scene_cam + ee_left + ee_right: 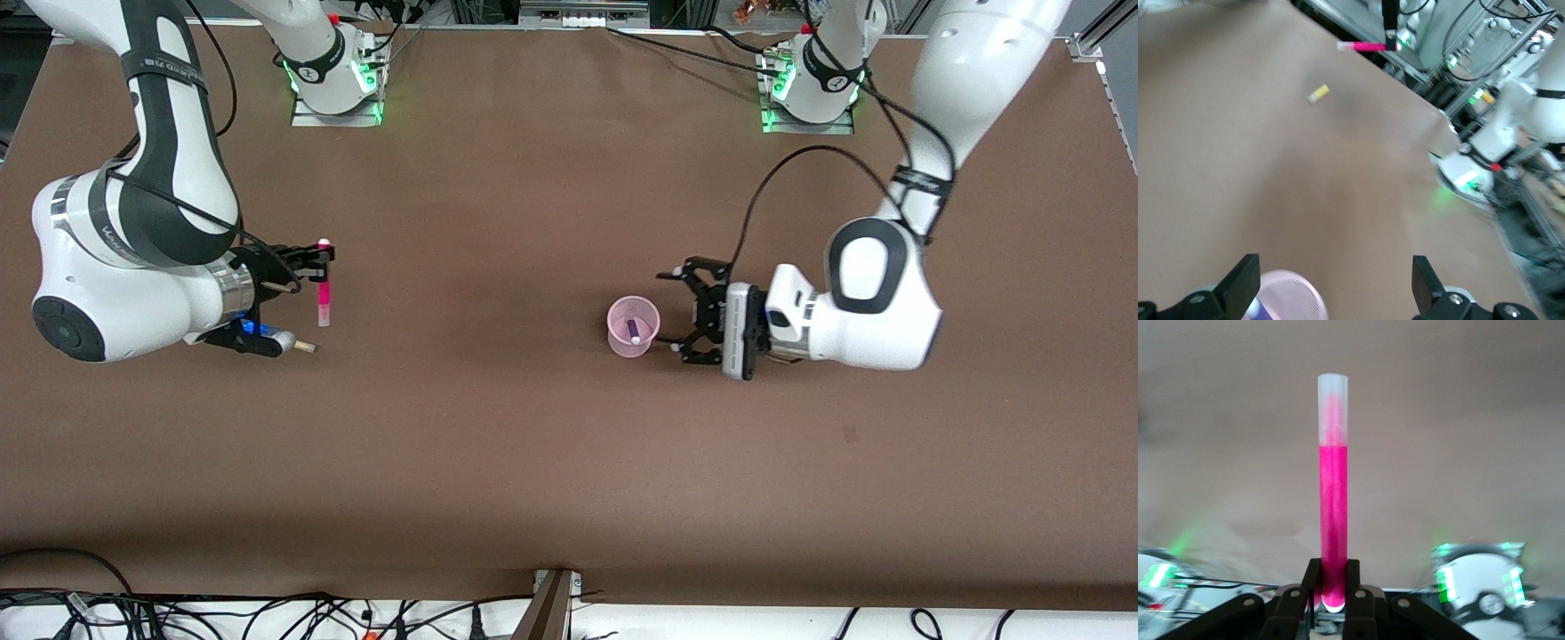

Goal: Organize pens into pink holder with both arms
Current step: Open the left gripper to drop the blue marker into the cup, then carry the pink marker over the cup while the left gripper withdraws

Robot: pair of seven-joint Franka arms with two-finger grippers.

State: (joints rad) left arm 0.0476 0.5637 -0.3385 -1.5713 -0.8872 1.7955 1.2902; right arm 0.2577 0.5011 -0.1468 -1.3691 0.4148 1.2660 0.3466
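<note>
The pink holder point(633, 326) stands mid-table with the dark purple-blue pen point(635, 331) inside it. My left gripper point(680, 311) is open and empty, right beside the holder toward the left arm's end. In the left wrist view the holder point(1295, 297) sits by one finger of the open gripper point(1335, 290). My right gripper point(320, 260) is shut on the magenta-pink pen point(324, 298) and holds it above the table at the right arm's end. It grips the pen point(1333, 487) near one end point(1333, 587). A yellow pen point(1318, 94) lies on the table near it. The green pen is out of view.
The brown table point(498, 444) runs wide between the two arms. Both arm bases point(336, 76) stand at the table's farther edge. Cables and a bracket point(553, 604) lie along the near edge.
</note>
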